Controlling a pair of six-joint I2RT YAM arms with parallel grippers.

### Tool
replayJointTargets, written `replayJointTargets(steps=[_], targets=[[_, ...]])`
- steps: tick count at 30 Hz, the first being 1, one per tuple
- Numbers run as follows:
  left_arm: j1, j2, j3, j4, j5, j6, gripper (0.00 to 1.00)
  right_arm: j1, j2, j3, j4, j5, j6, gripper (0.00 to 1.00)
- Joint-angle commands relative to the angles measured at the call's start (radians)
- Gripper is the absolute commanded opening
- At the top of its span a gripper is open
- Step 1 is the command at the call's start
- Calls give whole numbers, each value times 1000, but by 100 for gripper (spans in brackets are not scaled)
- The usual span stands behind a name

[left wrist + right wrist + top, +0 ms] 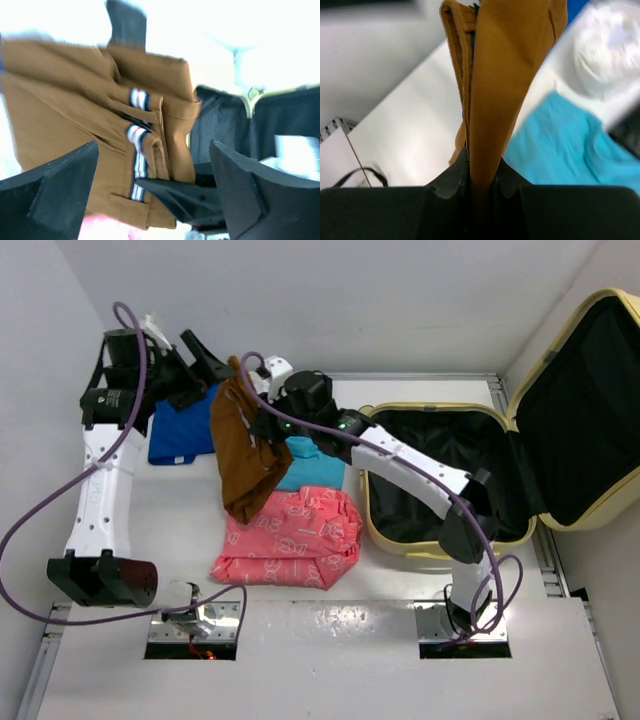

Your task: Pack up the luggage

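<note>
The left arm [100, 490] extends toward the far left corner, and the left hand [154, 150] has its fingers spread wide. The right arm [415, 470] bends at the elbow and reaches leftward. The right hand [470, 170] is pinched tight on a brown garment [245, 455].

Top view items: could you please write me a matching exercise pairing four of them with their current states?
Things:
1. brown garment
2. pink garment
3. luggage
4. left gripper

States:
A. lid up
B. fingers spread apart
C. lying flat on the table
D. hanging from the right gripper

Pairs: 1-D, 2-C, 3-A, 4-B.
</note>
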Motion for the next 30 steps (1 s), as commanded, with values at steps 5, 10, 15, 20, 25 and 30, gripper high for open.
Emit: replayJointTargets(steps=[5,10,15,20,25,30], targets=[[118,-78,78,393,-64,21,100,-141,-281,-76,22,-73,77,0],[150,-55,65,433,-32,40,100,-326,-474,-251,-88,-143,131,0],[170,-34,-2,445,11,40,100,-508,-639,-493,-215,-206,98,0],[192,1,-50,445,42,26,100,-724,-722,-670,-330,-286,-27,0],[192,20,-80,445,60,26,100,-943,-687,-747,-412,-373,-156,0],[201,29,-102,455,95,66,100,-1083,-666,-811,-418,-409,-346,0]])
